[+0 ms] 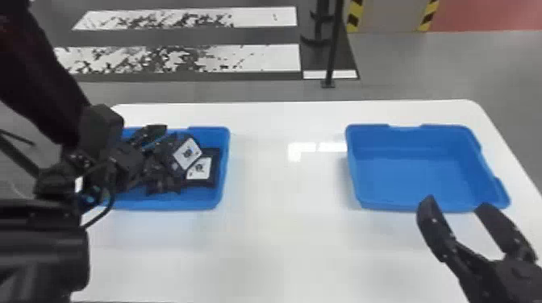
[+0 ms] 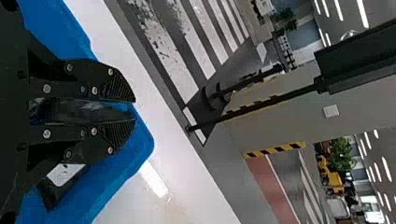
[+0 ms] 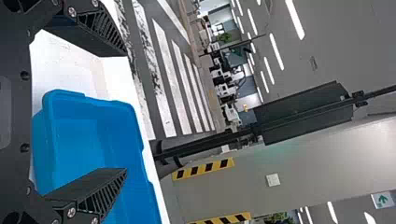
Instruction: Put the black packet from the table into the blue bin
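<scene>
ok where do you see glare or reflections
Head view: bright glare on the white table between left blue bin and right blue bin, faint bluish reflections in front of both; left wrist view: a bright streak on the table; right wrist view: ceiling lights glowing.

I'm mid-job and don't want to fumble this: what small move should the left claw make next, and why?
Probably ease the left claw open a little: it is over the left-hand blue bin, what looks like a black packet sits within it, and other packets lie in that bin.
</scene>
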### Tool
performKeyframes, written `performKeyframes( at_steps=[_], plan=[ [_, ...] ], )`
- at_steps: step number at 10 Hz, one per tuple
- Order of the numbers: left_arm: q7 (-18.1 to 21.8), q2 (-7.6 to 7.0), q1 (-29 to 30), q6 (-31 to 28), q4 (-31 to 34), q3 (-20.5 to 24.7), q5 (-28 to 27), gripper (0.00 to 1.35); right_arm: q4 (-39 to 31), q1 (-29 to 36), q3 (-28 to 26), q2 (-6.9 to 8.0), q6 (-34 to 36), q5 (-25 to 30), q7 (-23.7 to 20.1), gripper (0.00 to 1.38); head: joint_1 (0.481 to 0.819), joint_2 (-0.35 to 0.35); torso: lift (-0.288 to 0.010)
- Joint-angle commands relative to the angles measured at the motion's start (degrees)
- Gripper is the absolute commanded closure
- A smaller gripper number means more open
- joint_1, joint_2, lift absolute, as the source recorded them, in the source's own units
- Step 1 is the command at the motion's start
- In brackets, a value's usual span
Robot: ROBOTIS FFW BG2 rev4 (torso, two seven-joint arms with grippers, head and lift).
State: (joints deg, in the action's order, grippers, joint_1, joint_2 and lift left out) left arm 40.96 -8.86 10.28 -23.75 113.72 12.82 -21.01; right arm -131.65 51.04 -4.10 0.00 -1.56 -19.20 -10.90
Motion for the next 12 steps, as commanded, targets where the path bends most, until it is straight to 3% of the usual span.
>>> performKeyframes(
  at_steps=[1, 2, 4, 5, 6, 9, 12],
  plan=[
    [0.0, 1.57, 2.1, -0.2, 1.7, 2.6, 0.9, 0.16, 0.0, 0.1, 0.0, 0.05, 0.0, -0.1, 0.0, 0.13, 0.695, 0.096, -0.11],
    [0.0, 2.18, 3.8, 0.3, 4.1, 3.3, 2.3, 0.08, 0.0, 0.1, 0.0, 0.05, 0.0, -0.1, 0.0, 0.13, 0.695, 0.115, -0.11],
    [-1.1, 5.43, 9.3, 3.9, 10.1, 8.0, 5.5, 0.14, -0.2, 0.1, 0.0, 0.05, 0.0, -0.1, 0.0, 0.13, 0.695, 0.119, -0.11],
    [-4.0, 7.81, 14.6, 8.7, 13.9, 10.8, 8.4, 0.15, -0.2, 0.3, 0.0, 0.05, 0.0, 0.0, 0.0, 0.13, 0.695, 0.132, -0.11],
    [-9.4, 9.01, 20.7, 12.9, 17.3, 11.3, 14.0, 0.15, -0.5, 0.6, -0.1, 0.05, 0.0, -0.2, 0.0, 0.13, 0.695, 0.157, -0.11],
    [-20.8, 9.01, 32.6, 29.4, 18.3, 9.2, 26.8, 0.15, -0.7, 0.8, -0.1, 0.05, -0.1, -0.3, 0.0, 0.13, 0.695, 0.176, -0.11],
    [-25.0, 9.01, 40.8, 35.3, 18.7, 7.5, 33.0, 0.15, -1.2, 1.4, -0.2, 0.05, -0.1, -0.7, 0.0, 0.13, 0.695, 0.183, -0.11]
  ],
)
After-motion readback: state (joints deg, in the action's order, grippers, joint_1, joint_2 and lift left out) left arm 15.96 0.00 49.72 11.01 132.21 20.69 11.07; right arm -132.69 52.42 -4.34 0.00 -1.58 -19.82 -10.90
